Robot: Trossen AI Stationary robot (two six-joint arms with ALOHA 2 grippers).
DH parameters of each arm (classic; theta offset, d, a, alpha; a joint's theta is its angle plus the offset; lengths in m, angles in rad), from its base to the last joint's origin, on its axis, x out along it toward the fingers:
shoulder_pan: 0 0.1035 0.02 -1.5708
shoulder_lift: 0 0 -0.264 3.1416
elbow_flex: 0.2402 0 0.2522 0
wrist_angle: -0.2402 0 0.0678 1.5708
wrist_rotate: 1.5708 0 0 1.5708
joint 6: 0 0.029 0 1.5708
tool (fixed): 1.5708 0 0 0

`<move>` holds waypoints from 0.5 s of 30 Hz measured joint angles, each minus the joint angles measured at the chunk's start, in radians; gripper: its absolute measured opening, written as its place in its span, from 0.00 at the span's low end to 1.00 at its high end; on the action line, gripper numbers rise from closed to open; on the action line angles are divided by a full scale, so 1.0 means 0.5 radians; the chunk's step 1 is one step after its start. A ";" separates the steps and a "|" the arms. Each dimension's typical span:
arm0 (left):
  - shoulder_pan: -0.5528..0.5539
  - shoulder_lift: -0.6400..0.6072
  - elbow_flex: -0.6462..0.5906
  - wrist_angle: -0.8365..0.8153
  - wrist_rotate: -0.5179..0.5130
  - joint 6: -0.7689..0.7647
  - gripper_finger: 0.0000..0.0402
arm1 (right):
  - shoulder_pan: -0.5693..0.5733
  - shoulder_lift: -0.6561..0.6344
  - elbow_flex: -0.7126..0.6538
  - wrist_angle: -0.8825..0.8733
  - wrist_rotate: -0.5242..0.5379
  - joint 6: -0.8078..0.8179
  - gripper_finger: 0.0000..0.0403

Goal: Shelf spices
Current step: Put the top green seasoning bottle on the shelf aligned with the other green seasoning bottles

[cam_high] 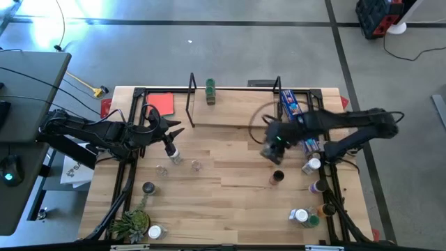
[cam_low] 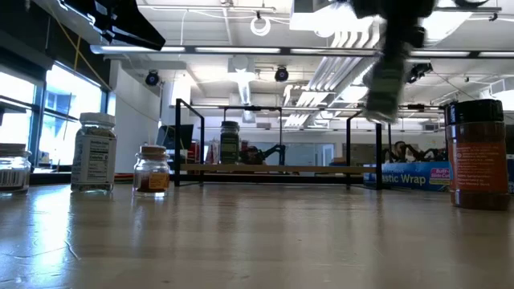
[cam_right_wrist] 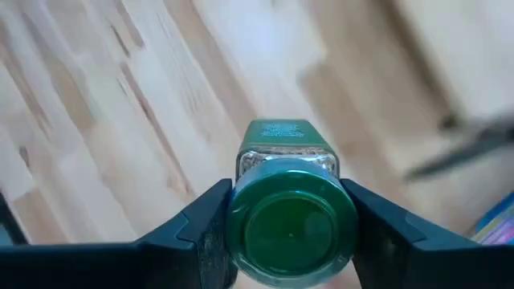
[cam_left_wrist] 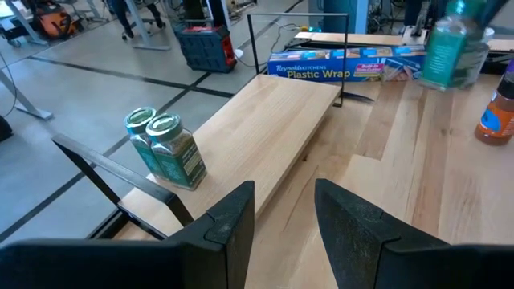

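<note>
A green-lidded spice jar (cam_right_wrist: 289, 213) is clamped between the fingers of the right gripper (cam_high: 272, 148) and is held in the air just in front of the shelf (cam_high: 223, 115), toward its right end. The carrying step appears to be in hand; next, the jar would need to be brought over the shelf board and set down upright. Two green-lidded jars (cam_left_wrist: 165, 148) are already stood on the shelf near its left end. The left gripper (cam_left_wrist: 285, 210) is held near the shelf's left end, its fingers parted and nothing between them. A blue plastic wrap box (cam_high: 291, 103) lies at the shelf's right end, close to the likely path. More jars (cam_high: 306, 216) are left on the table (cam_high: 230, 209) in front of the shelf, and a small plant (cam_high: 130, 224) well in front of its left end.
</note>
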State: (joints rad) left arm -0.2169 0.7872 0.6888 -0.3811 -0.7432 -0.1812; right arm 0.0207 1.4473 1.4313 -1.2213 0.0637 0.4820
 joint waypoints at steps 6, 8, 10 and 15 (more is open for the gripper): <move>0.000 0.000 0.001 0.013 -0.002 0.026 0.32 | -0.270 0.705 0.916 -0.160 0.031 -0.755 0.46; 0.000 0.000 0.001 0.013 -0.002 0.050 0.32 | -0.351 0.918 1.196 -0.168 0.026 -0.954 0.46; 0.001 0.000 0.001 0.013 -0.002 0.057 0.32 | -0.422 1.128 1.468 -0.193 0.008 -1.114 0.46; 0.001 0.000 0.001 0.015 -0.001 0.057 0.32 | -0.542 1.501 1.807 -0.107 -0.018 -1.449 0.46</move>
State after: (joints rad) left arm -0.2165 0.7872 0.6891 -0.3737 -0.7437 -0.1528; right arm -0.2505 2.1978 2.3349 -1.2747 0.0547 -0.2424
